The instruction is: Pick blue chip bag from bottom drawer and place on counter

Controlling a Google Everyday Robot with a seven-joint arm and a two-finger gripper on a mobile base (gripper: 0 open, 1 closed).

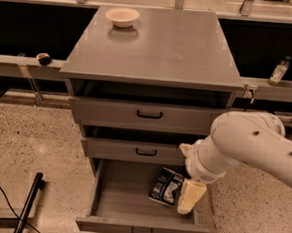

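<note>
The blue chip bag (164,186) lies wrinkled in the open bottom drawer (125,200), toward its right side. My gripper (188,200) hangs down from the white arm into the drawer, its cream-coloured finger just right of the bag and close to it. The counter (176,45) is the grey top of the cabinet, above the two shallower drawers.
A cream bowl (122,16) stands at the counter's back left. A small bottle (279,71) and a dark round object (44,58) sit on the long ledge behind. A black pole (27,205) and cable lie on the floor at left.
</note>
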